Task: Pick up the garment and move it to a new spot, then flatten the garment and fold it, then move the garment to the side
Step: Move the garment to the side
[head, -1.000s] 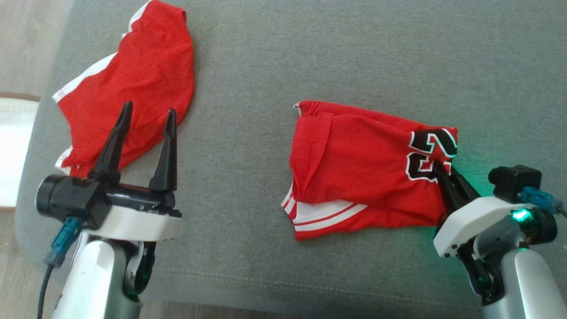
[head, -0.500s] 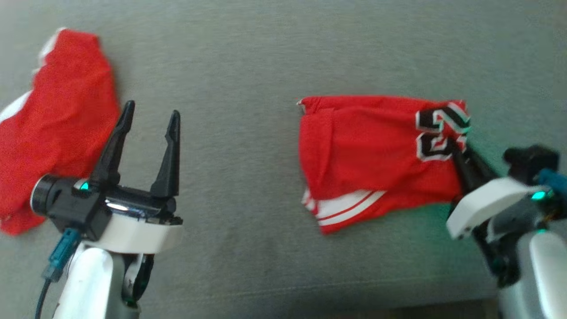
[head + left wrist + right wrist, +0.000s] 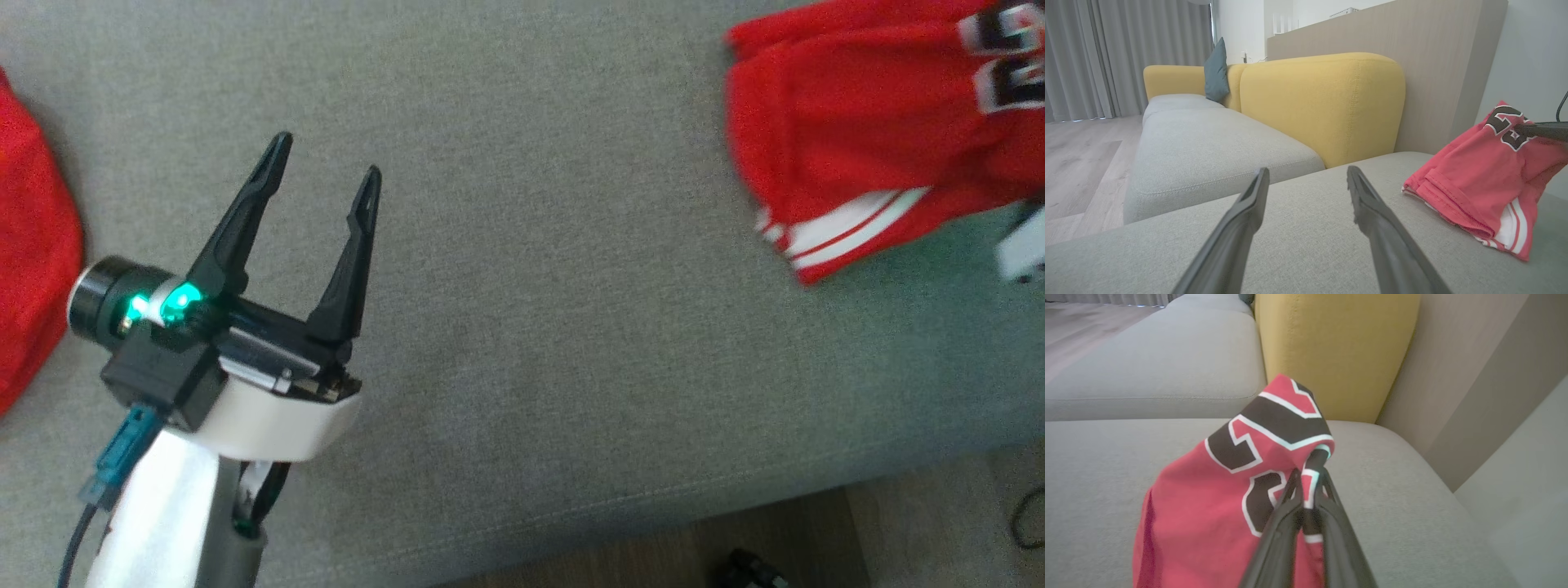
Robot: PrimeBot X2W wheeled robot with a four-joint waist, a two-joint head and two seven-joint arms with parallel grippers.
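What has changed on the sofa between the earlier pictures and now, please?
The head camera has swung right. Beyond that, the right gripper has drawn the folded garment to the robot's right, widening its gap from the other red garment. Unchanged: the right gripper stays shut on the numbered corner, the left gripper stays open and empty.

Garment [image 3: 857, 122] on cushion [image 3: 571, 327] — far right, second cloth [image 3: 33, 245] far left

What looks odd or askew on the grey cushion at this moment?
Nothing is damaged. The folded red jersey is askew: the right gripper holds its numbered corner raised, so its other end sags onto the grey cushion. The left gripper stands open, empty.
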